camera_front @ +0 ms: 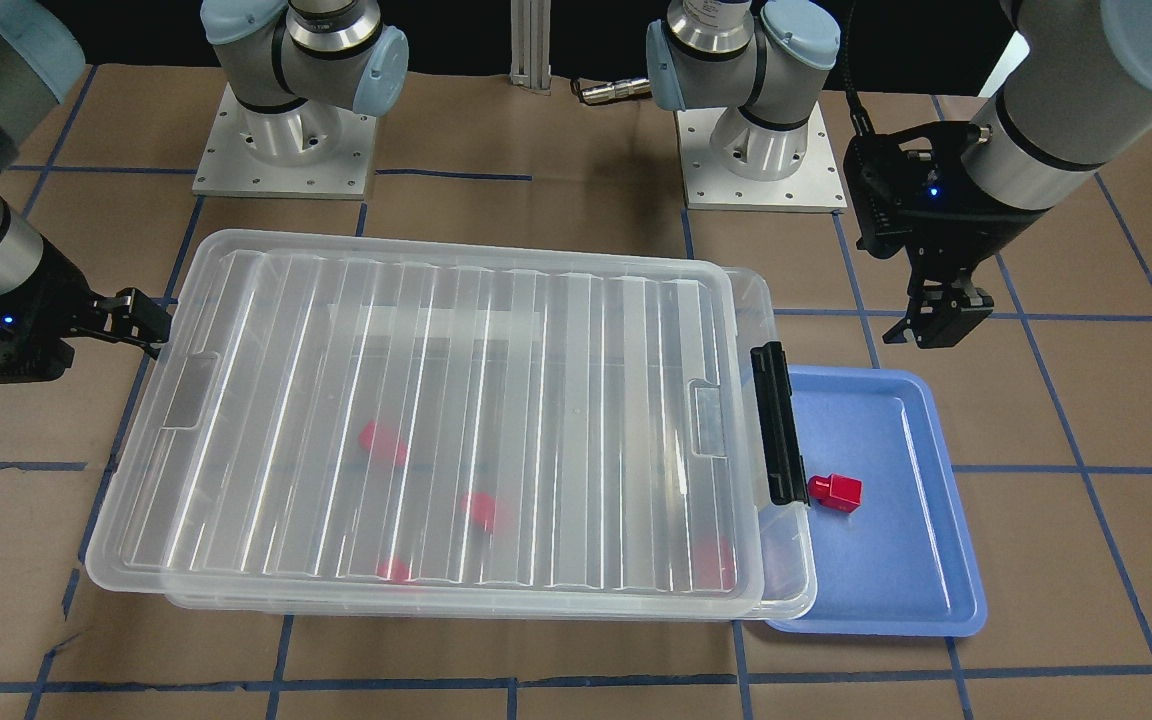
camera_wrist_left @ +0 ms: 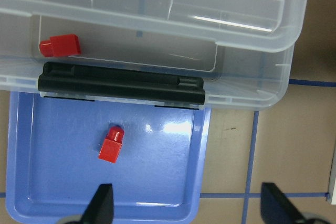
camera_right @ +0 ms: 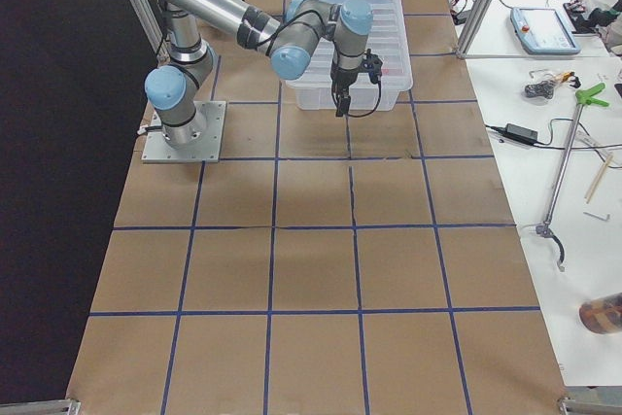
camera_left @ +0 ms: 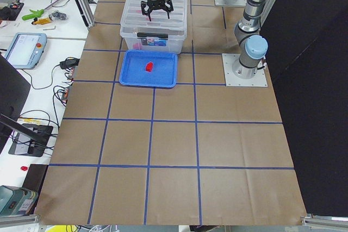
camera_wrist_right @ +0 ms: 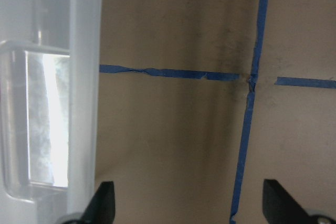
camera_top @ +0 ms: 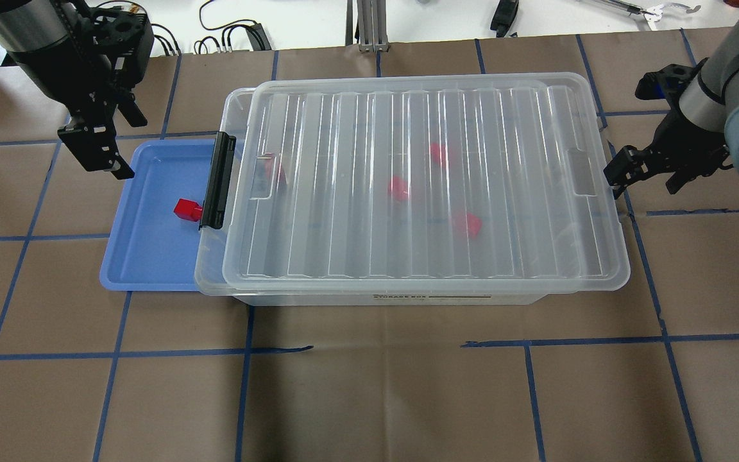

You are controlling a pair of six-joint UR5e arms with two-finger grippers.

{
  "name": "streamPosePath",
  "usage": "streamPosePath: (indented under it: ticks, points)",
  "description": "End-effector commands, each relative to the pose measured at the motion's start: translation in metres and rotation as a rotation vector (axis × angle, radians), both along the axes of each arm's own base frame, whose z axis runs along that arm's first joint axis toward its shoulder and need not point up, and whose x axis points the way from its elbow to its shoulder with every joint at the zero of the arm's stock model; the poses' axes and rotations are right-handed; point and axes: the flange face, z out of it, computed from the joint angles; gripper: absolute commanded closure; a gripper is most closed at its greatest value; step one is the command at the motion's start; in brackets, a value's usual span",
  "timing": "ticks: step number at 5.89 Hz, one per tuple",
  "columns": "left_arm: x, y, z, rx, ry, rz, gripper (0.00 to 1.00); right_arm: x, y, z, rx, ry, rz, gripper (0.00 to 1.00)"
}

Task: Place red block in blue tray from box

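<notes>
Red block (camera_front: 835, 491) lies in the smooth blue tray (camera_front: 901, 565) by the ribbed clear box (camera_front: 536, 300) — left hand (camera_front: 941, 328), right hand (camera_front: 148, 322) released.

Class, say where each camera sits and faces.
Front: across table, facing both bases.
Overhead: behind robot, down on box; left arm, right arm.
Left: table end, blue tray nearest, left arm.
Right: opposite end, right arm nearest.
Left wrist: above tray, own jaws.
Right wrist: beside box, own jaws.
Front, overhead share red block in tray.
</notes>
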Motion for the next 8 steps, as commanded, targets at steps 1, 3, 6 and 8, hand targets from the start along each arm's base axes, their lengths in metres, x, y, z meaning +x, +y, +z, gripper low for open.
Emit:
streamPosePath:
  ticks: [1, 3, 6, 8]
  points:
    - [-0.007, 0.004, 0.001, 0.026, -0.015, 0.170, 0.03, 0.025, -0.001, 0.000, 0.000, -0.001, -0.001, 0.00]
    - [-0.065, 0.017, 0.005, 0.017, -0.076, 0.437, 0.02, 0.022, -0.007, 0.017, -0.034, 0.012, 0.009, 0.00]
    - [-0.076, 0.024, 0.024, -0.039, -0.124, 1.016, 0.02, 0.085, 0.006, 0.117, -0.109, 0.029, 0.015, 0.00]
    - [-0.076, 0.028, 0.032, -0.088, -0.106, 1.270, 0.02, 0.172, 0.020, 0.159, -0.095, 0.032, -0.051, 0.00]
